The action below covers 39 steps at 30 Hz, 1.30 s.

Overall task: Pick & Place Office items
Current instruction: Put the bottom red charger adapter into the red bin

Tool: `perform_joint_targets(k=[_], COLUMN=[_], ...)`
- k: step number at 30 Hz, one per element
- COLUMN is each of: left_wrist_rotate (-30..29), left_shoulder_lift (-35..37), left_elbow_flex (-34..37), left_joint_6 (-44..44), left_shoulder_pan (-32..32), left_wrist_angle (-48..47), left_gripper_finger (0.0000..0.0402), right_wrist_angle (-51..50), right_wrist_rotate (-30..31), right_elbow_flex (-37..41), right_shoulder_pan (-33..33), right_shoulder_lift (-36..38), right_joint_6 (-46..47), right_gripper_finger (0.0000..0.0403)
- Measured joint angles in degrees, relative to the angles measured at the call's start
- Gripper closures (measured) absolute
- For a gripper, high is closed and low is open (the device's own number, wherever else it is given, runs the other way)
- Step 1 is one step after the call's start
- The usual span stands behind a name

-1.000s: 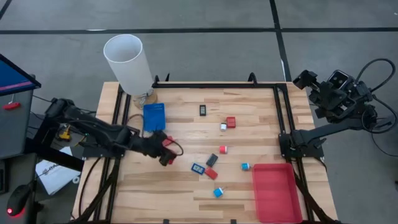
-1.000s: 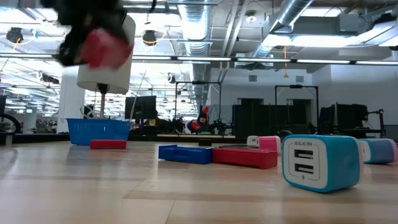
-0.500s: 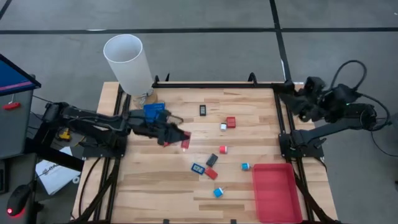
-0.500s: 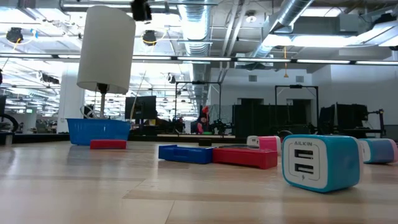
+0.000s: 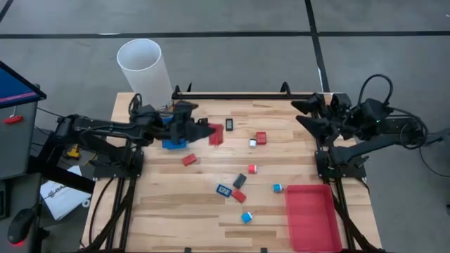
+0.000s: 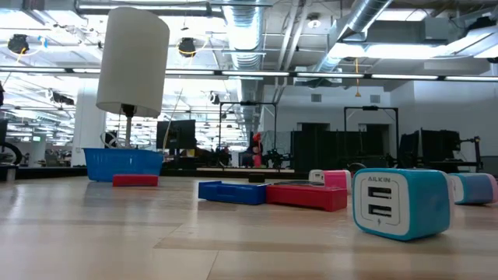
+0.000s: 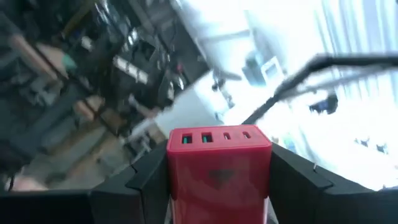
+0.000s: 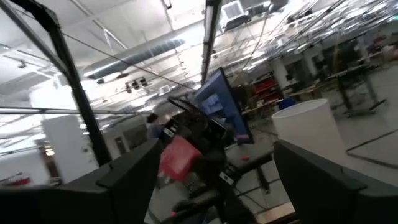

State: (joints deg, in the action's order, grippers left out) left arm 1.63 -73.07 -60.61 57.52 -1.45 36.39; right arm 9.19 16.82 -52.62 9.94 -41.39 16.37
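The left gripper (image 5: 211, 133) is clamped on a red charger block (image 5: 216, 135), its ports plain to see between the dark fingers (image 7: 146, 180) in the wrist view, and it holds the block up just past the blue bin (image 5: 173, 131) at the table's far left. The right gripper (image 5: 304, 112) hangs over the table's far right edge with its fingers spread wide and nothing between them. By my reckoning the job is barely started: the red tray (image 5: 311, 217) at the near right corner looks bare, the arm hides the bin's inside, and most of the pieces lie loose on the wood. A small red piece (image 5: 189, 159) sits near the bin, a black one (image 5: 229, 125) and a red one (image 5: 261, 138) lie farther back with a white one (image 5: 252, 143) beside, and a cluster lies mid-table: a white-and-red piece (image 5: 252, 169), black (image 5: 240, 180), dark blue (image 5: 224, 190), red (image 5: 239, 196) and two light blue blocks (image 5: 277, 187) (image 5: 247, 217). A tall white cylinder (image 5: 144, 70) stands behind the bin and could crowd the left arm there; the table's black rails (image 5: 242, 95) frame the rest.
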Motion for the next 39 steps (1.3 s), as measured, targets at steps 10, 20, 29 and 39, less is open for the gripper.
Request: perform_joint_targets(k=[10, 20, 29, 39], left_wrist_rotate=[-28.0, -40.7, -35.4, -30.7], left_shoulder_lift=[-10.4, -17.6, -20.5, -20.2], left_elbow_flex=[-9.1, -13.3, -17.0, -17.3], left_joint_6=[6.3, 10.5, 10.9, 10.4], left_shoulder_pan=[2.6, 3.8, 5.4, 6.6], left_wrist_angle=[3.3, 7.4, 7.6, 7.6], left_gripper_finger=[0.0200, 0.0200, 0.0200, 0.0200], right_wrist_angle=[-1.3, -3.0, -3.0, -3.3], right_wrist_rotate=[22.9, 44.5, 39.1, 34.6], right_elbow_flex=[-9.8, -15.2, -20.6, -24.4], right_shoulder_pan=[9.6, 9.4, 4.6, 1.1], right_shoulder_lift=[-9.5, -19.8, -28.1, -33.1], right_joint_6=[-32.8, -43.4, -39.3, -38.8], right_gripper_finger=[0.0097, 0.0097, 0.0097, 0.0097])
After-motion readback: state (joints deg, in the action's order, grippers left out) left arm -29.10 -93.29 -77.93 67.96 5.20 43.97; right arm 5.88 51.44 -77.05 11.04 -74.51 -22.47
